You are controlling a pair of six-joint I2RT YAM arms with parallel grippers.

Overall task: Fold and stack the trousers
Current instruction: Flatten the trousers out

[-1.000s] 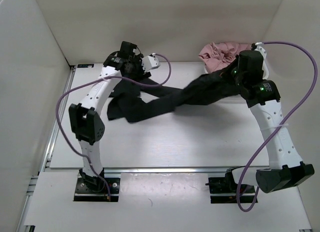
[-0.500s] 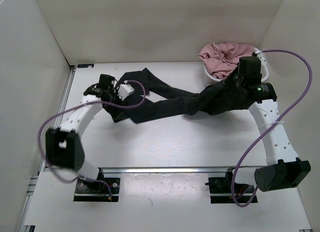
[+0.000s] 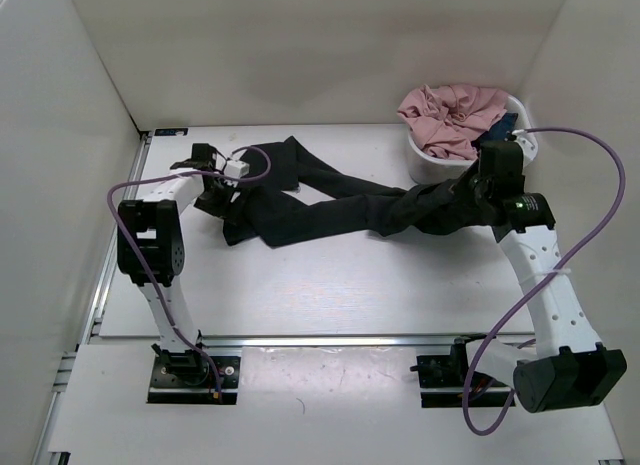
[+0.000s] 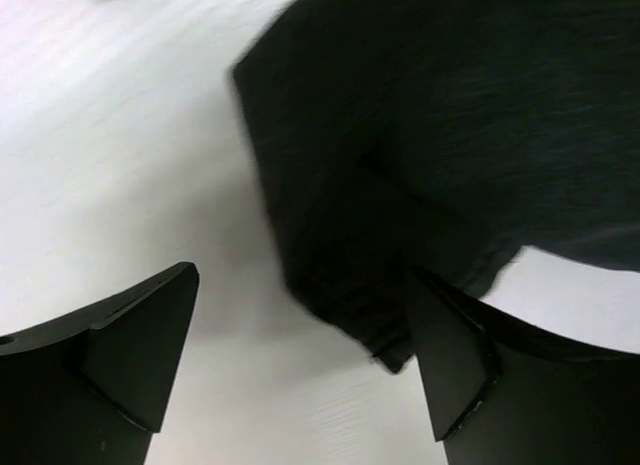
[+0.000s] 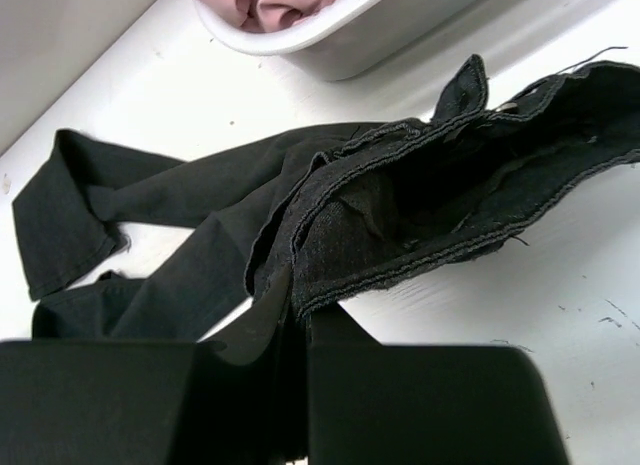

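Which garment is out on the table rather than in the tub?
The black trousers, spread across the table; the pink garment and the small dark blue garment sit in the white tub.

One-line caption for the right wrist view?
Right tool shut on the black trousers near the waistband, legs trailing over the table, white tub beyond.
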